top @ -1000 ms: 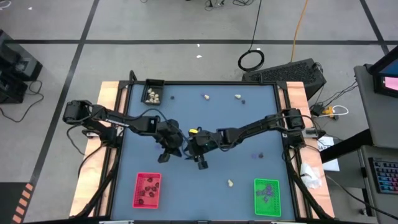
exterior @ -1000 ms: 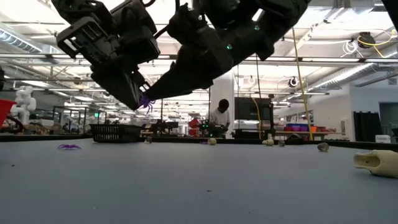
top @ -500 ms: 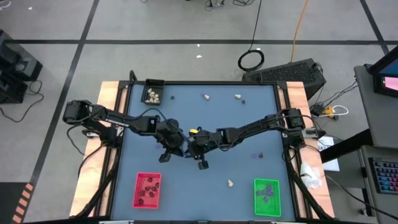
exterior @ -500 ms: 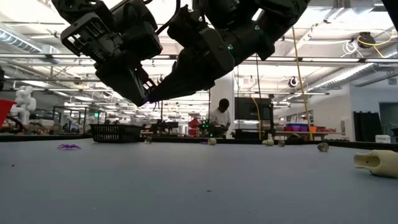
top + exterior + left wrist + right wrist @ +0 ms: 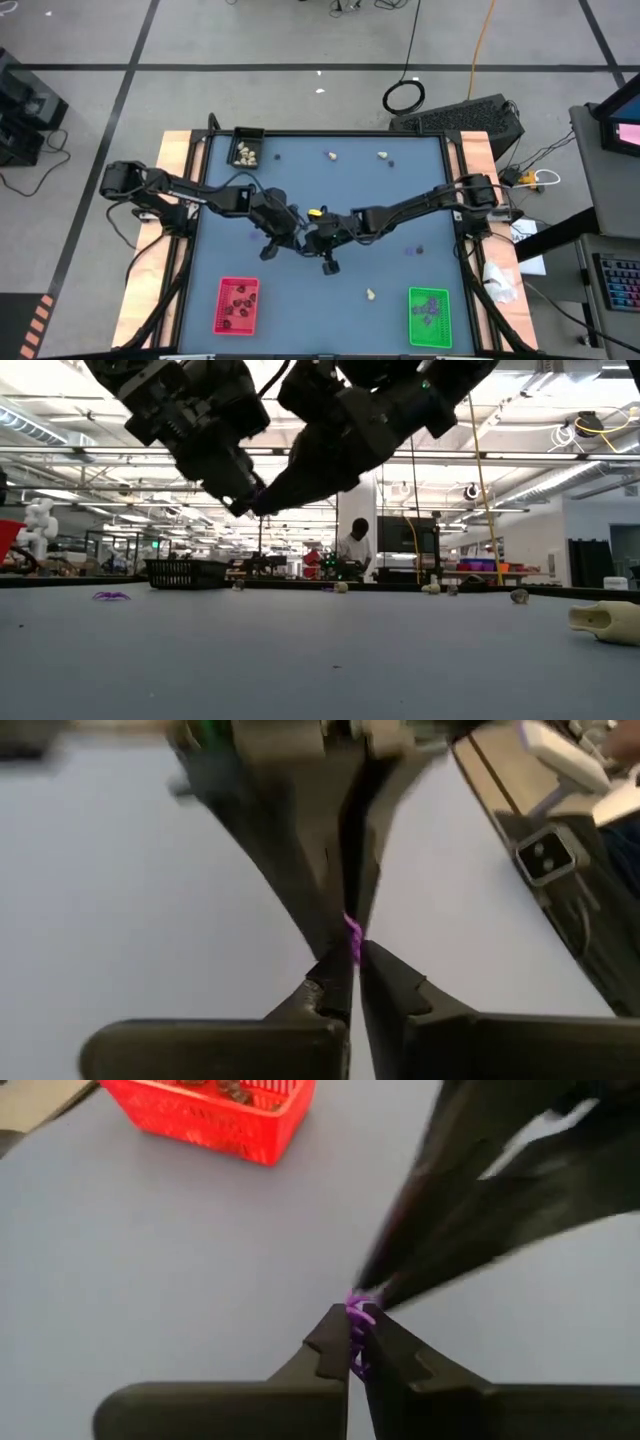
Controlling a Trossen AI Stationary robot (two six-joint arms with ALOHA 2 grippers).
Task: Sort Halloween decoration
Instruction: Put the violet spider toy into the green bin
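Two dark jointed arms, each claw with tapered black fingers (image 5: 330, 982), one wrist marked yellow.

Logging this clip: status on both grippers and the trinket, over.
Left gripper and right gripper shut tip to tip above mid-table. Both pinch one flat purple plastic trinket. Nothing in the way.

blue table (image 5: 330, 200) bearing three trays, scattered trinkets (image 5: 371, 294).
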